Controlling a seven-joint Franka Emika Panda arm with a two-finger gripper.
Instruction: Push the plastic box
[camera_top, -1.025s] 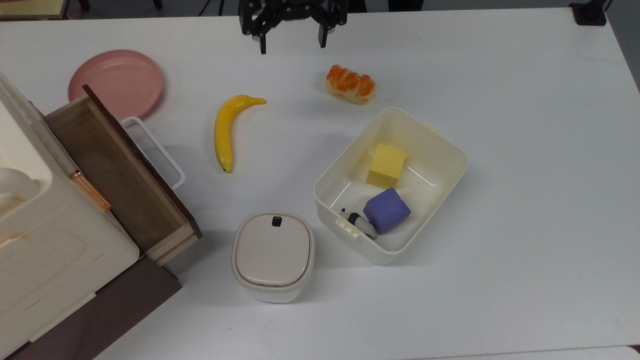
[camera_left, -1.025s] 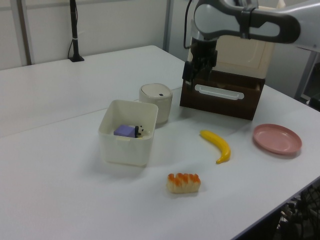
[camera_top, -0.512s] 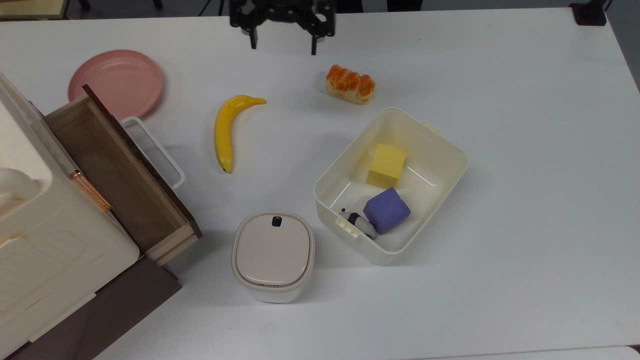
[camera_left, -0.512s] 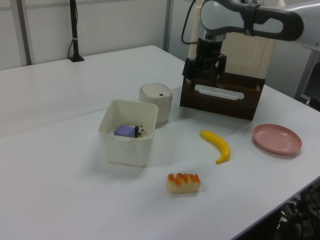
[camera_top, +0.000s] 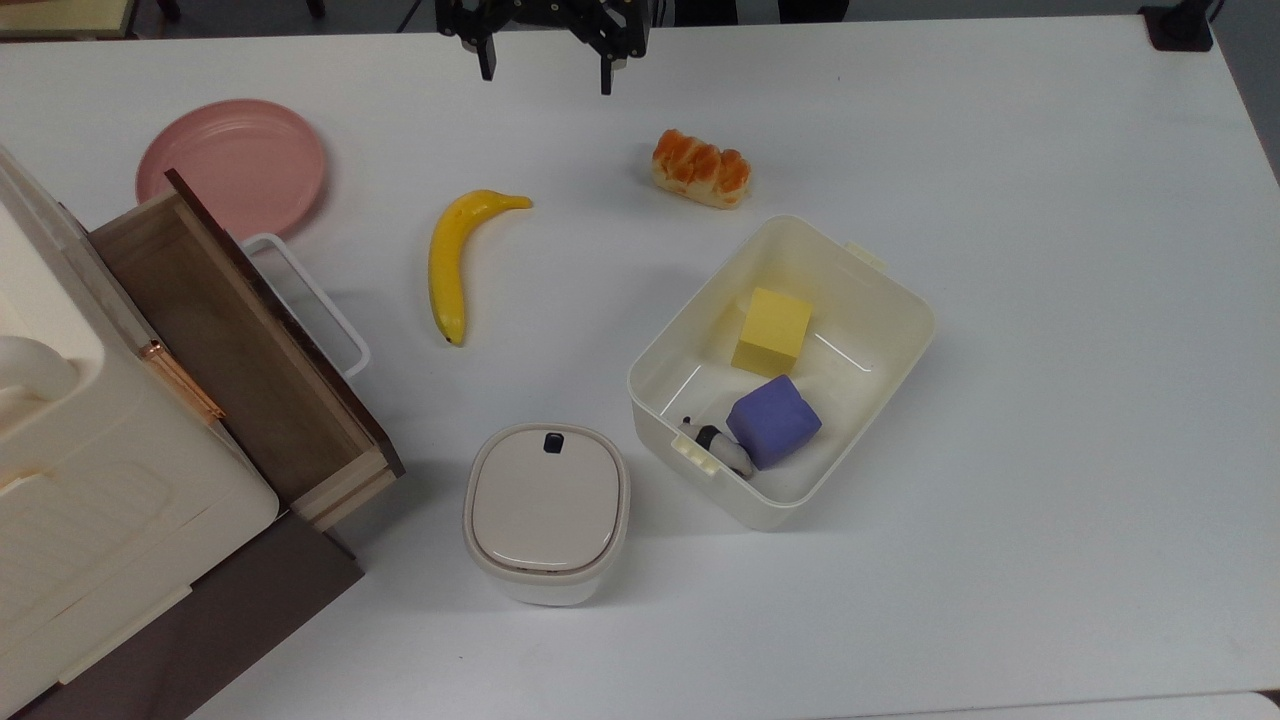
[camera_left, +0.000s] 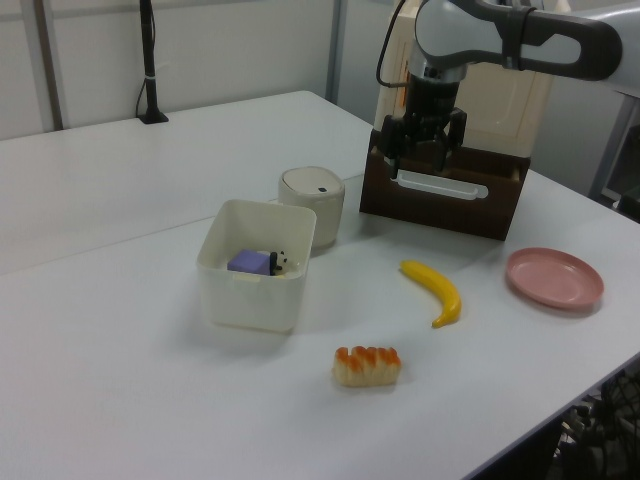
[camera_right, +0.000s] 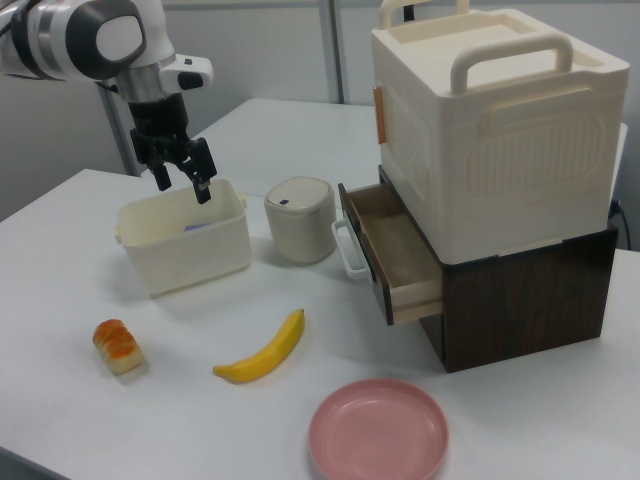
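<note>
The jaws of the gripper (camera_top: 546, 72) stand apart, with nothing between them, held above the worktop (camera_top: 1050, 300) near the top view's upper edge. In the right view the gripper (camera_right: 181, 182) hangs in the air above the plastic box (camera_right: 185, 245), not touching it.

The plastic box (camera_top: 782, 370) rests on the worktop right of centre in the top view, turned at an angle to the worktop edges. It contains a yellow block (camera_top: 771, 331), a purple block (camera_top: 773, 421) and a small black-and-white figure (camera_top: 712, 442).

A lidded container (camera_top: 546, 511) stands just beside the box on the top view's left. A bread roll (camera_top: 701, 168) lies near the box's upper corner. A banana (camera_top: 451, 258) and a pink plate (camera_top: 232, 165) lie further to the top view's left, next to a storage unit (camera_right: 495, 150) with an open drawer (camera_top: 240, 345).
</note>
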